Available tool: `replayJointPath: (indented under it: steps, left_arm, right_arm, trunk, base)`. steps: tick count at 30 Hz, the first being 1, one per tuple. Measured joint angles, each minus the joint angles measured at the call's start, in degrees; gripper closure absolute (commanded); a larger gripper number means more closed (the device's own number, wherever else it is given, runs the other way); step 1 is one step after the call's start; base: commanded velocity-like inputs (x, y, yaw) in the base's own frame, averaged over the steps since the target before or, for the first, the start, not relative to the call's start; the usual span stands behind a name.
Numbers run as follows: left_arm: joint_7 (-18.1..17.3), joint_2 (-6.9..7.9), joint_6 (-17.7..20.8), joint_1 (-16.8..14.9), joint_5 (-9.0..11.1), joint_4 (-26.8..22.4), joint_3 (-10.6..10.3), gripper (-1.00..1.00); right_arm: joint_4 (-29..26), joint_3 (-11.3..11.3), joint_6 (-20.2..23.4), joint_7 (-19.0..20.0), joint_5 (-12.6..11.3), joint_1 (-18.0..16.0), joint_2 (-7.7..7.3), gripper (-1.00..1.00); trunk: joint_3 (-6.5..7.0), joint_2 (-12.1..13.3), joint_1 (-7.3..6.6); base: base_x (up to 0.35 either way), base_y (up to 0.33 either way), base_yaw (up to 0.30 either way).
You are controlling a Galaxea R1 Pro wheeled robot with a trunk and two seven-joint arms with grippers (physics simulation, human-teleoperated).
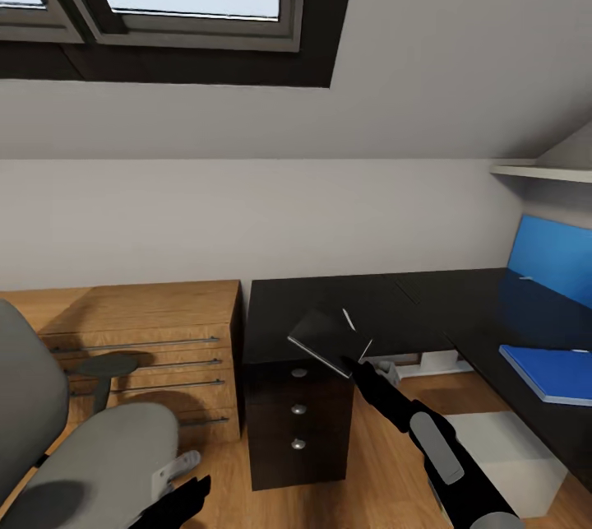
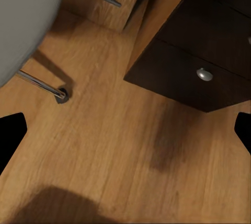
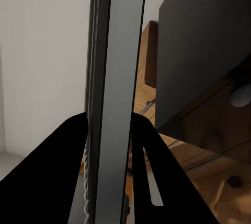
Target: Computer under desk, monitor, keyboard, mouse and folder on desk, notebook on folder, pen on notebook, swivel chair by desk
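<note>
Carrying the notebook, the right gripper clamps its edge above the desk. Blue folder already lies at 3 o'clock; stacking remains. Left gripper hangs wide open, empty.

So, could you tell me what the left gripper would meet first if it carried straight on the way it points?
Most likely the wooden floor: the left gripper, open and empty, looks straight down at it. The dark drawer unit and swivel chair sit off to the sides.
</note>
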Motion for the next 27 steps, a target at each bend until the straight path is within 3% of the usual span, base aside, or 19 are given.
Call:
replayJointPath:
  steps: [5, 9, 16, 18, 21, 25, 27]
  left_arm:
    - [-0.1, 0.0, 0.0, 0.0, 0.0, 0.6, -0.7, -1.0]
    - [0.0, 0.0, -2.4, 0.0, -0.1, 2.6, -1.5, -1.0]
    - [-0.1, -0.04, -3.1, 0.0, 0.0, 3.6, -1.8, -1.0]
    - [0.0, 0.02, -3.1, 0.0, 0.0, 4.8, -3.5, -1.0]
    - [0.0, 0.01, -3.1, 0.0, 0.0, 5.3, -4.0, -1.0]
    - [-0.1, 0.06, -6.7, 0.0, 0.0, 10.8, -4.2, -1.0]
    - [-0.1, 0.07, -7.4, 0.0, 0.0, 11.3, -4.2, -1.0]
  right_arm:
    - [0.0, 0.0, 0.0, 0.0, 0.0, 0.0, -0.01, 1.0]
    - [0.0, 0.0, 0.0, 0.2, 0.0, 0.1, -0.01, 1.0]
    - [-0.2, 0.0, 0.0, 0.3, 0.0, 0.1, -0.29, 1.0]
    - [-0.3, 0.0, 0.0, 0.2, 0.0, 0.1, -0.29, 1.0]
    - [-0.4, 0.0, 0.0, 0.3, 0.0, 0.1, -0.27, 1.0]
    - [-0.4, 0.1, -0.1, 0.9, 0.0, 0.1, -0.38, 1.0]
    - [-0.5, 0.0, -0.2, 1.3, 0.1, 0.1, -0.4, 1.0]
  trunk:
    - [0.0, 0.0, 0.0]
    - [0.12, 0.0, 0.0]
    - [0.16, 0.0, 0.0]
    - [0.16, 0.0, 0.0]
    - [0.16, 0.0, 0.0]
    - [0.16, 0.0, 0.0]
    - [0.16, 0.0, 0.0]
  base:
    - [-0.001, 0.0, -0.033]
    - [-0.009, 0.0, -0.198]
    - [-0.019, -0.312, -0.028]
    - [-0.001, -0.338, -0.002]
    - [0.0, -0.337, -0.001]
    - [0.0, -0.303, 0.0]
    - [0.0, -0.241, 0.0]
